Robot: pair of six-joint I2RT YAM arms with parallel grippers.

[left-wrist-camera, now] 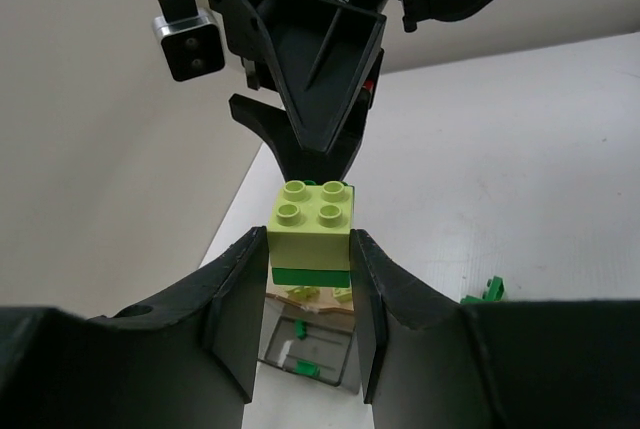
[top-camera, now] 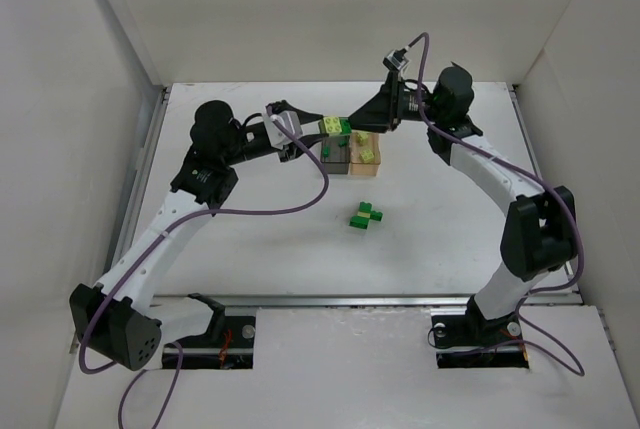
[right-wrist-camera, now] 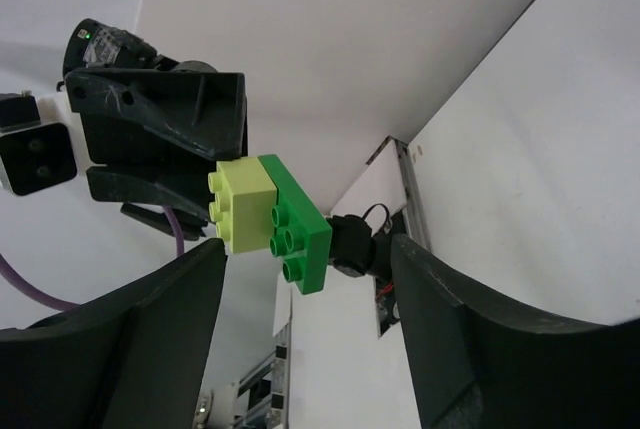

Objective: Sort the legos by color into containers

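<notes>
Two joined bricks (left-wrist-camera: 311,219) held over the boxes (top-camera: 338,166)
The bricks are pinched by the left gripper (left-wrist-camera: 309,249); the right gripper (right-wrist-camera: 308,249) is spread wide, near the boxes too.

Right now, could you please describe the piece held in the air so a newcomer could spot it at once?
Start at the two joined containers toward the far side of the table. Above them the left gripper clamps a two-brick stack, pale yellow-green joined to dark green. It is the only lego piece in the air; the loose legos lie on the table nearer the arms.
</notes>
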